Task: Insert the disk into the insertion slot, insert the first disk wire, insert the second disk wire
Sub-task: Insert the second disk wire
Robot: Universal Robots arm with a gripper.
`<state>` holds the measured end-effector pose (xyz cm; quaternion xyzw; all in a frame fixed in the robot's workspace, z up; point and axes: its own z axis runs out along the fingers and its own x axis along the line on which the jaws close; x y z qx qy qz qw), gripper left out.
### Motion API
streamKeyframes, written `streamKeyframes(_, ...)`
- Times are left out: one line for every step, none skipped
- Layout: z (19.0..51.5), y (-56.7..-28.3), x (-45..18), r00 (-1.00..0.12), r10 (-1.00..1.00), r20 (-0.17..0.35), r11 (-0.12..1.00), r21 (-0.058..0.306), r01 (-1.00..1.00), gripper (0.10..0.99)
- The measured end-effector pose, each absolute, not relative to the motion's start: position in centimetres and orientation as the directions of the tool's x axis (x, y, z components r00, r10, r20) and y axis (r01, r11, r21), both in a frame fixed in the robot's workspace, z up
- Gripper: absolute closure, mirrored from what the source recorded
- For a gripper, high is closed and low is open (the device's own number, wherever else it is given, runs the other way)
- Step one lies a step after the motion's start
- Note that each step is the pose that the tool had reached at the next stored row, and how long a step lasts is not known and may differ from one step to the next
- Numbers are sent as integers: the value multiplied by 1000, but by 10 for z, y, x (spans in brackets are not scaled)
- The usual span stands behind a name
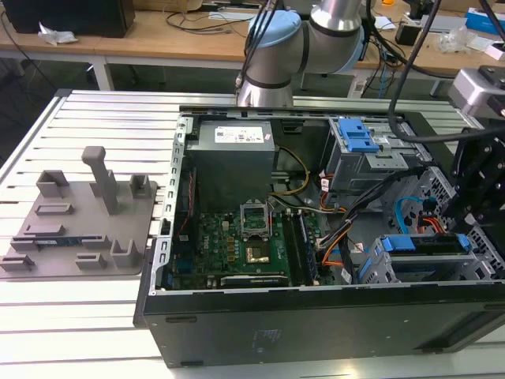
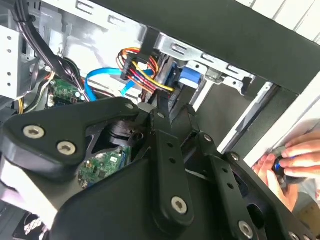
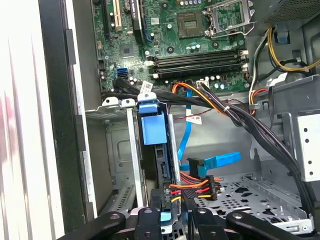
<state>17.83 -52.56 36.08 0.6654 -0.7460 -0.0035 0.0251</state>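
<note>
Disk: the flat silver hard drive in its bright blue plastic caddy (image 3: 152, 129) stands on edge inside the grey perforated sheet-metal drive cage (image 3: 118, 150), blue tab toward the green motherboard (image 3: 190, 40). From this it reads as seated. In the exterior view the disk (image 1: 418, 243) lies in the cage at the case's near corner on that view's right, well apart from the grey metal bay with the blue latch (image 1: 355, 138).

Gripper: the black linkage gripper (image 3: 172, 214) hangs over the disk's connector end, just beside the black power plug with orange, red and yellow leads (image 3: 197, 189). The pincer is part open.

Wires: the flat blue data cable's black plug (image 3: 215, 162) hangs free, near the disk but not touching it. Whether the power plug is home cannot be told.

Judgement: the step in hand is the first wire.
- Square the plug to the disk's edge before you press; a tilted plug will bind.
- Push along the disk's length only, so the caddy does not shift in the cage.
- Keep the loose blue cable and the black harness out of the plug's path.
- A person's hand (image 2: 287, 165) rests at the case's outer edge; mind it.
</note>
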Motion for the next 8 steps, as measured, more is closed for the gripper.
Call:
streamKeyframes(362, -517, 178, -113, -992, 49, 115, 38, -993, 780)
streamKeyframes(363, -511, 178, -113, -992, 60, 115, 37, -993, 780)
streamKeyframes(365, -507, 178, -113, -991, 70, 116, 37, -993, 780)
streamKeyframes(367, -500, 178, -113, -989, 91, 117, 36, -993, 780)
streamKeyframes(371, -493, 178, -112, -984, 136, 118, 39, -992, 780)
streamKeyframes(372, -490, 178, -111, -981, 158, 119, 40, -992, 780)
streamKeyframes(373, -488, 178, -111, -979, 172, 120, 40, -992, 780)
streamKeyframes(374, -481, 178, -111, -974, 199, 121, 38, -992, 780)
